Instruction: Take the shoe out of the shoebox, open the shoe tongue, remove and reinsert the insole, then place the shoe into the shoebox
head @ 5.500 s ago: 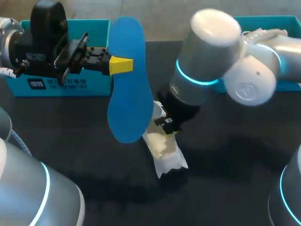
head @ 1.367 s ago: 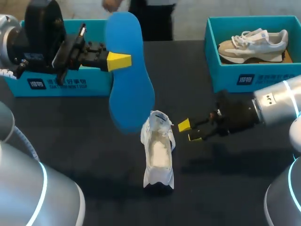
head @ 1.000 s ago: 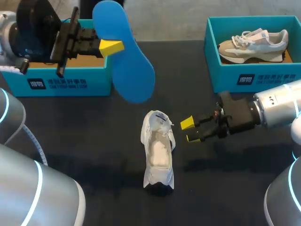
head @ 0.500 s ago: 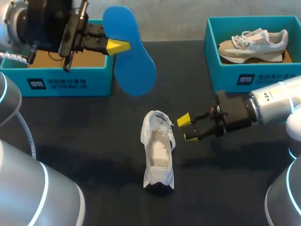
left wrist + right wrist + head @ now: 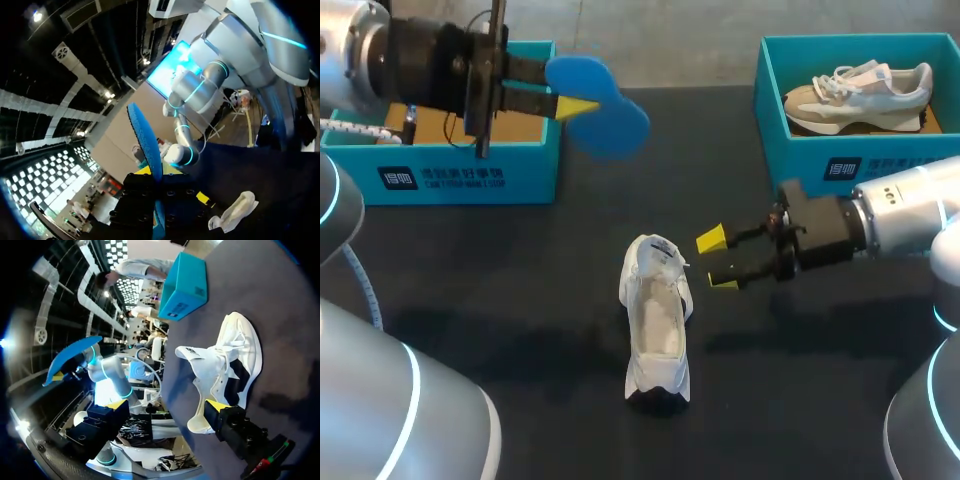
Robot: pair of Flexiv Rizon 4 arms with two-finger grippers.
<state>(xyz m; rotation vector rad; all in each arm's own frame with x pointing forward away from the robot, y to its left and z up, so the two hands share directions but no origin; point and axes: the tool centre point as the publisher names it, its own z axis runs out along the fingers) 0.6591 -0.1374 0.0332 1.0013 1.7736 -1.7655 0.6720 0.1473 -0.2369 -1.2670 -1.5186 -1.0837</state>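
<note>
A white shoe [image 5: 657, 322] stands upright on the black table, tongue [image 5: 660, 250] pulled up and its opening bare. High over the table's back left, my left gripper [image 5: 576, 105] is shut on the blue insole [image 5: 605, 115], which is tilted steeply beside the left shoebox [image 5: 450, 175]. In the left wrist view the insole [image 5: 144, 142] rises edge-on from between the fingers, with the shoe [image 5: 235, 214] far below. My right gripper [image 5: 717, 260] stands open just right of the shoe's tongue, holding nothing. The right wrist view has the shoe [image 5: 227, 367] just ahead of its gripper [image 5: 167, 407].
A second teal shoebox [image 5: 820, 160] at the back right holds a beige sneaker [image 5: 860, 85]. The left shoebox [image 5: 185, 287] also shows beyond the shoe in the right wrist view. Bare black tabletop surrounds the shoe.
The left arm has swung the insole from hanging face-on to a steep tilt, farther from the shoe. The right gripper has crept slightly toward the shoe's tongue, still open.
</note>
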